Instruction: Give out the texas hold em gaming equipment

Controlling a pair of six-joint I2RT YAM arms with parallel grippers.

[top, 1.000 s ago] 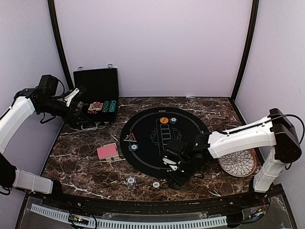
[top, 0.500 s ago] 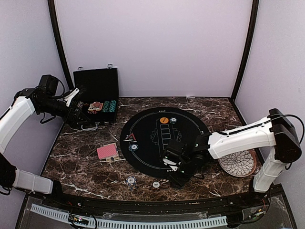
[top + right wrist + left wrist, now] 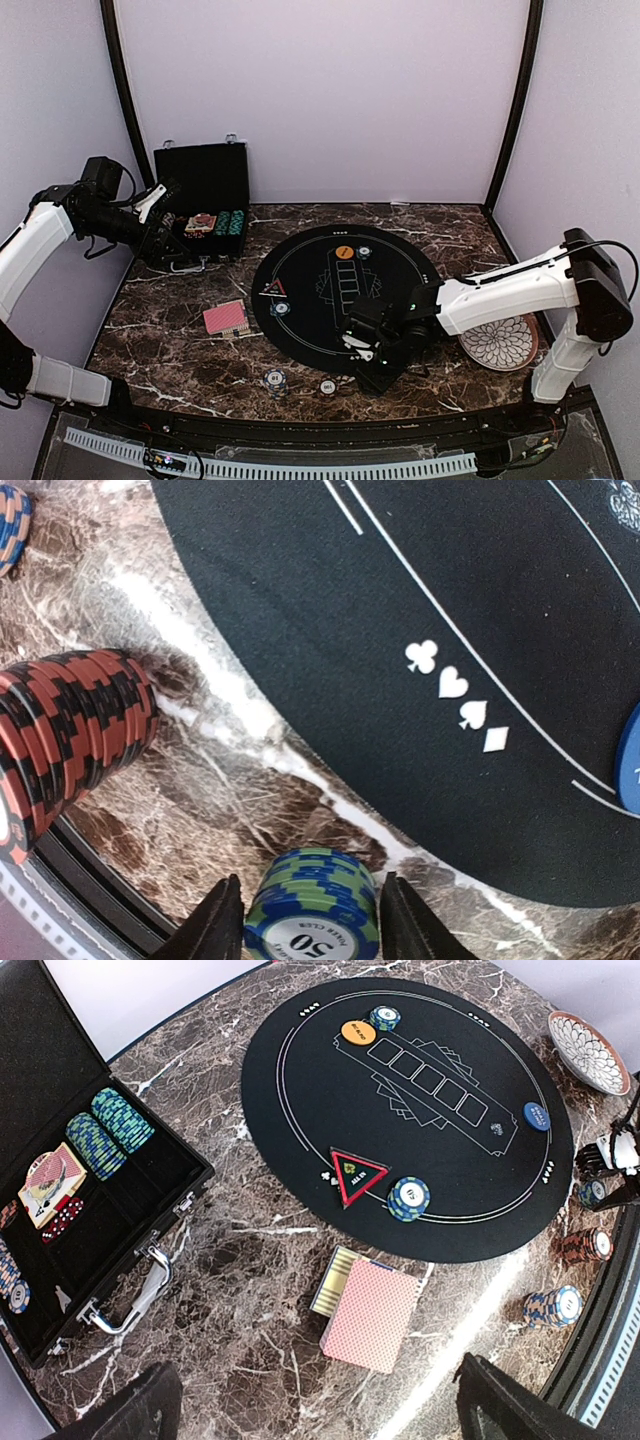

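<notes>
Upright blue-green chip stack near red chip stack; card deck face-down

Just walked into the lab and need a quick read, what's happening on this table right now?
The right gripper is down by the near edge of the black poker mat, its fingers closely flanking a blue-green chip stack on the marble; whether it grips yet is unclear. The left gripper hangs open and empty beside the open black case. A red-backed card deck lies left of the mat.

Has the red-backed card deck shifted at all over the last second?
No. The red-backed card deck lies where it did before, just off the left edge of the black round mat, with the same gap between them.
</notes>
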